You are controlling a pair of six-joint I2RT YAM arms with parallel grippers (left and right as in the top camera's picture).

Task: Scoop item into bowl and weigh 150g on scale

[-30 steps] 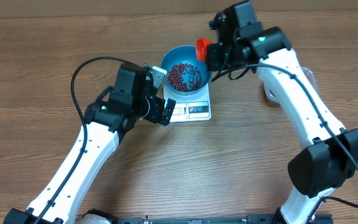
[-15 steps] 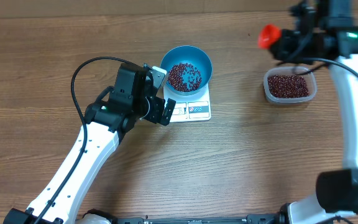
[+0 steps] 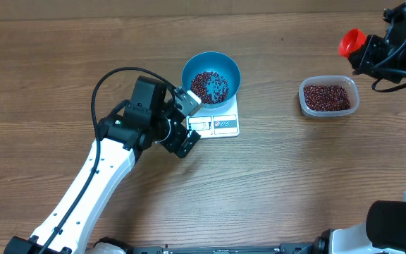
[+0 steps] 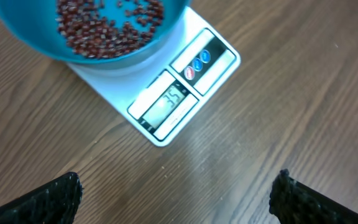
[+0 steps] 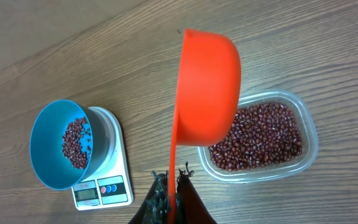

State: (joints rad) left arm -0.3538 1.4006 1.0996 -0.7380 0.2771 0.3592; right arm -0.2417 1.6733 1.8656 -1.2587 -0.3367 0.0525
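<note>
While the blue bowl (image 3: 211, 60) stands on the back part of the scale (image 3: 217, 124), a thin layer of beans (image 3: 209, 86) lies in its bottom. The display (image 4: 171, 99) at the scale's front edge is lit and seems to read 35.

The left gripper (image 3: 187, 123) hovers well above the table at the front left corner of the scale, its jaws spread wide with nothing between them. In the left wrist view, both fingertips frame bare table (image 3: 273, 176).

The right gripper (image 3: 369, 51) is far off at the right edge, clamped tightly on the thin handle of an orange scoop (image 3: 349, 42). The scoop is turned on its side (I cannot tell if anything is inside).

Just beside and below it is a clear container (image 3: 329, 114), full of more beans. In the right wrist view the scoop covers the container's left end. The container and the scale are well apart.
</note>
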